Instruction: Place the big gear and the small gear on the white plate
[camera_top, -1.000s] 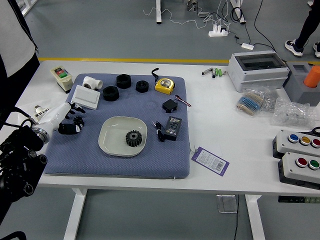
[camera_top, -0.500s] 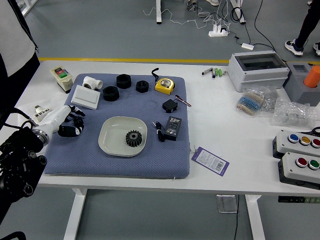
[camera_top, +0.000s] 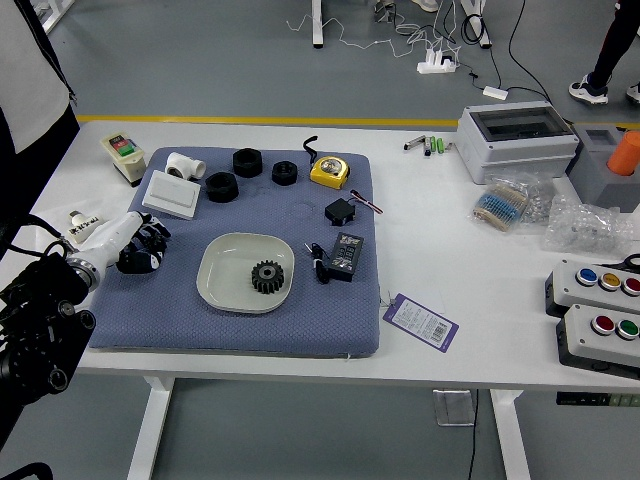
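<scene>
While the big gear (camera_top: 268, 277) sits on the plate (camera_top: 222, 270), just below centre-left of the frame, it's all about the left hand (camera_top: 143, 250) at middle left! Its dark fingers look curled around the small gear (camera_top: 157, 238), mostly hidden, down at the mat (camera_top: 200, 335). Lift next, I'd say, and here's the danger: a pinch on only a few teeth could let it roll free, and a low carry rightward could clip the plate's rim or knock the big gear.
</scene>
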